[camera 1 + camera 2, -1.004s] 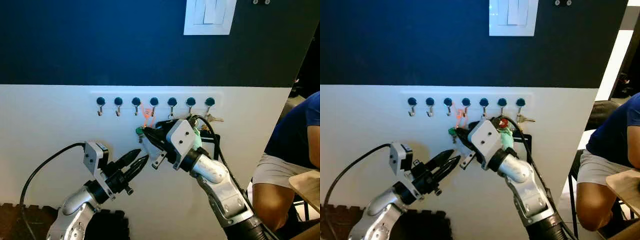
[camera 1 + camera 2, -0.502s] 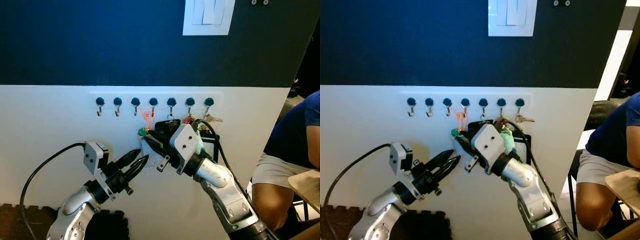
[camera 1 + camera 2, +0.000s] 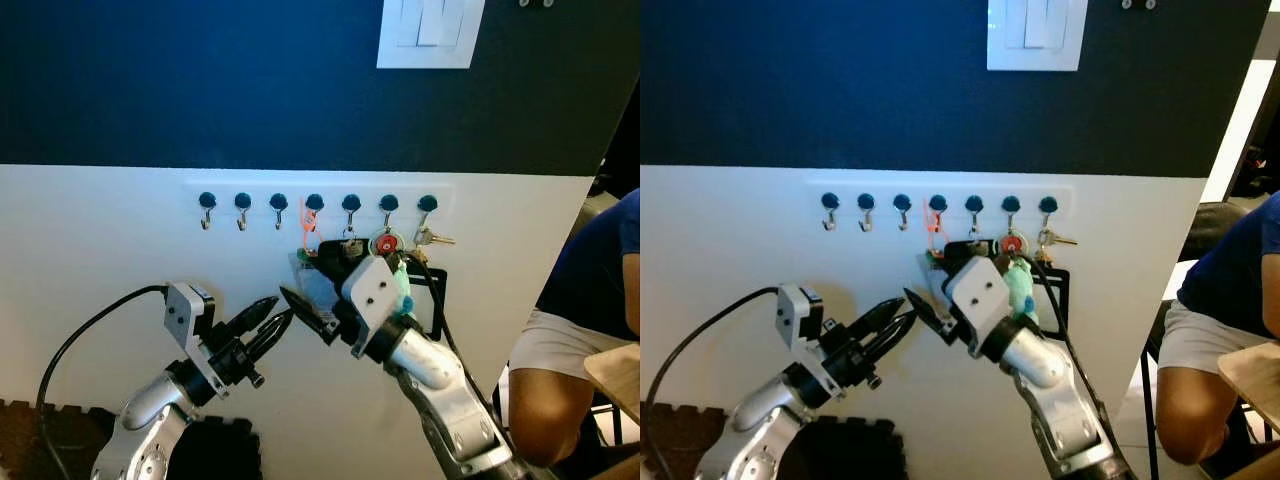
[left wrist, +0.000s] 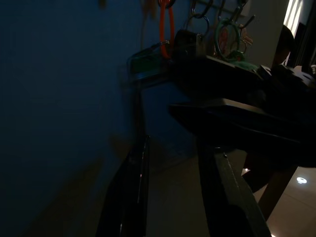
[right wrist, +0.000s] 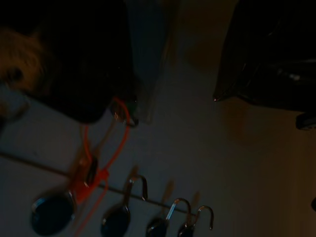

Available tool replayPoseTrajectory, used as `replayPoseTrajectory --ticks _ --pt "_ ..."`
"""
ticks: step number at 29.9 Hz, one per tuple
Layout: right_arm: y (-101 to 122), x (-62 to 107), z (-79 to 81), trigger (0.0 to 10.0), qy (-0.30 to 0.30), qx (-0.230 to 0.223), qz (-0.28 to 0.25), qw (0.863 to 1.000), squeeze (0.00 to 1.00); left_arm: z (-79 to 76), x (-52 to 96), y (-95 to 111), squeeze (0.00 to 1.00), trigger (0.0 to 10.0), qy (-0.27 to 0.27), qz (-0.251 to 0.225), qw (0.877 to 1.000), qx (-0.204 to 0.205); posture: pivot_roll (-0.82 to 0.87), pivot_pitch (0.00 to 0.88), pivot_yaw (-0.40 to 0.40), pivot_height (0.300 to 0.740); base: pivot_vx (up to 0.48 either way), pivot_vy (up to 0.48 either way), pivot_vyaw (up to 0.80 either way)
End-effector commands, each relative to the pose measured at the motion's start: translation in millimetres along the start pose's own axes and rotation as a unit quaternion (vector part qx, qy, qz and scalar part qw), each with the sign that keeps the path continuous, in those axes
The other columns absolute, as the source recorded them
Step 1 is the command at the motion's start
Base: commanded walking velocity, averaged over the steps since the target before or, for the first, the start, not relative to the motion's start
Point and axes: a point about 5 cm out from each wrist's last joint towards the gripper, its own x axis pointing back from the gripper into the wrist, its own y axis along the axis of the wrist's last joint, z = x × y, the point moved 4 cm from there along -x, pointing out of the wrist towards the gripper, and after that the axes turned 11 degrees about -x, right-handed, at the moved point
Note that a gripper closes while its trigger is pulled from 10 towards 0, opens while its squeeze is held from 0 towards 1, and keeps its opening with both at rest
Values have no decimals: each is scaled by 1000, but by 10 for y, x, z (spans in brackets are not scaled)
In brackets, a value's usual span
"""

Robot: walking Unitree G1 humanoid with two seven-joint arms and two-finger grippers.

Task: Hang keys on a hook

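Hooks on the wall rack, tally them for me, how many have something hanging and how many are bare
Hooks with something hanging: 4
Bare hooks: 3
Total hooks: 7

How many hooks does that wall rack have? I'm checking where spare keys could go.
7, in one row on the white rack: three bare at the left, the fourth holding an orange loop, and three more to the right, loaded with keys.

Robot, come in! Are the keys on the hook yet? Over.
Orange-looped keys hanging on fourth blue-knobbed hook. Right gripper open, below them. Left gripper open, idle. Nothing blocking.
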Motion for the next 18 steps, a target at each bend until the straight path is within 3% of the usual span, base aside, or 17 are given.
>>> replayPoseTrajectory --ticks 1,2,3,7,12,13,16,18 --pt "-97 85 69 10000 8 -15 6 1000 0 12 33 -16 0 10000 0 11 1000 -11 39 39 3 740 0 0 0" --pt "-259 194 156 10000 17 -28 28 999 0 10 55 -74 0 10000 4 20 1000 -6 39 41 4 740 0 0 0" --pt "-259 194 156 10000 17 -28 28 999 0 10 55 -74 0 10000 4 20 1000 -6 39 41 4 740 0 0 0" --pt "-636 420 296 10000 23 -60 92 994 0 -8 117 -204 0 10000 9 43 999 -2 39 42 5 740 0 0 0" --pt "-923 615 375 10000 12 -87 134 987 0 11 198 -349 0 10000 30 69 997 -2 38 42 8 740 0 0 0" --pt "-1060 710 399 10000 2 -101 156 983 0 22 250 -446 0 10000 42 88 995 -8 38 39 9 740 0 0 0" --pt "-1191 799 418 10000 -8 -113 177 978 0 59 309 -568 0 10000 63 116 991 -14 37 38 9 740 0 0 0" --pt "-1420 954 432 10000 -34 -143 215 966 0 87 428 -794 0 10000 81 175 981 -38 36 32 9 740 0 0 0"
